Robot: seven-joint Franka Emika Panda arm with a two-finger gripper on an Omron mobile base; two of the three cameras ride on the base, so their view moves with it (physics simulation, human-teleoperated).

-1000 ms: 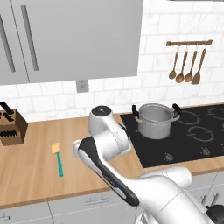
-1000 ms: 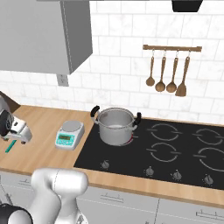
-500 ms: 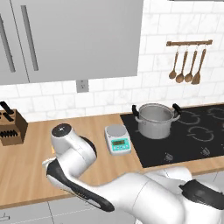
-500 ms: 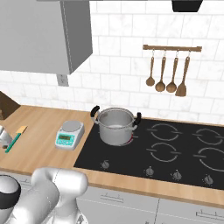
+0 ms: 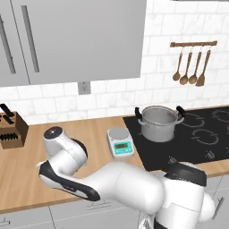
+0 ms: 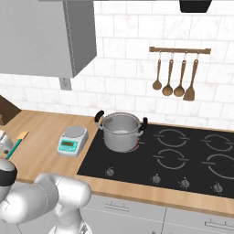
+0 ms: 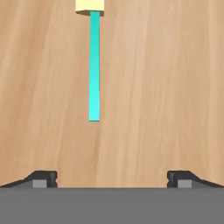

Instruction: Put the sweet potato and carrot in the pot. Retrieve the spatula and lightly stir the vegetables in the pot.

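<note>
The spatula [image 7: 94, 65] lies flat on the wooden counter [image 7: 166, 87], its teal handle running toward me and its tan blade [image 7: 89, 5] at the top edge. My gripper [image 7: 112, 179] hangs open just short of the handle's end, with nothing between its fingertips [image 7: 43, 178]. From the right base view the spatula [image 6: 16, 144] lies at the counter's far left, beside my hand. The steel pot [image 5: 159, 123] [image 6: 121, 131] stands on the hob's left burner. The sweet potato and carrot are out of view; I cannot see into the pot.
A kitchen scale [image 5: 120, 142] [image 6: 72, 139] sits between the spatula and the pot. A knife block [image 5: 11, 129] stands at the back left. Wooden spoons [image 6: 176, 75] hang on a wall rail above the black hob [image 6: 183, 155]. My arm [image 5: 103, 179] covers the counter's front.
The arm has swung left along the counter, away from the pot, and the hand has come down over the spatula, which the arm now hides in the left base view.
</note>
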